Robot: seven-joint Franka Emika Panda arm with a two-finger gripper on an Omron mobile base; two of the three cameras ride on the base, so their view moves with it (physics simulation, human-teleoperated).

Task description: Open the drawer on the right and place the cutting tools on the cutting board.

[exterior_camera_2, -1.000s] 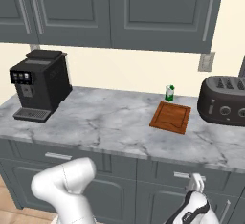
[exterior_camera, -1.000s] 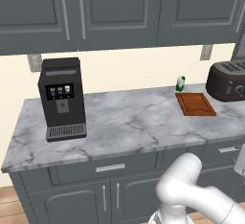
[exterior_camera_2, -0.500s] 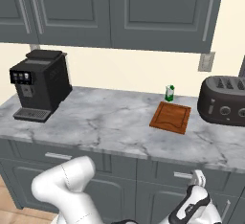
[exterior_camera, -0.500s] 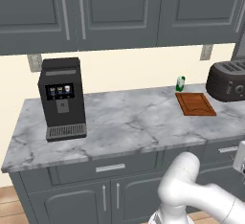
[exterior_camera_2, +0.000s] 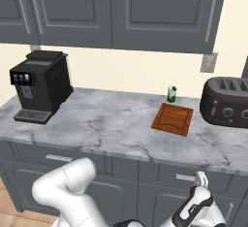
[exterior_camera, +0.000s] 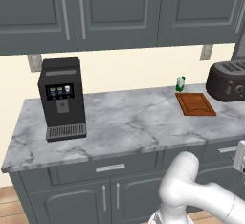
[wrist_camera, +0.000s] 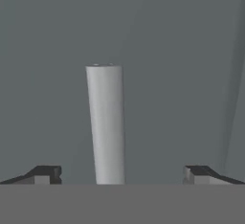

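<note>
The drawer [exterior_camera_2: 162,171] under the counter's right part is shut, so the cutting tools are hidden. My gripper [exterior_camera_2: 200,176] hangs low in front of it, at the right end of its silver handle [exterior_camera_2: 185,177]. In the hand view the gripper [wrist_camera: 122,173] is open, both dark fingertips [wrist_camera: 45,174] wide apart, with the handle [wrist_camera: 106,122] standing between them against the grey drawer front [wrist_camera: 182,50]. The gripper [exterior_camera: 239,157] also peeks in at the right edge of the left base view. The reddish-brown cutting board [exterior_camera: 195,104] [exterior_camera_2: 173,119] lies bare on the marble counter.
A small green-and-white bottle [exterior_camera: 180,84] [exterior_camera_2: 171,94] stands behind the board. A dark toaster [exterior_camera: 229,81] [exterior_camera_2: 227,102] sits to its right. A black coffee machine [exterior_camera: 61,98] [exterior_camera_2: 41,85] stands at the counter's left. Wall cabinets hang overhead.
The gripper has risen a little and come closer to the right drawer's handle, still showing at the right edge of the left base view. Its jaws stayed open. Nothing on the counter moved.
</note>
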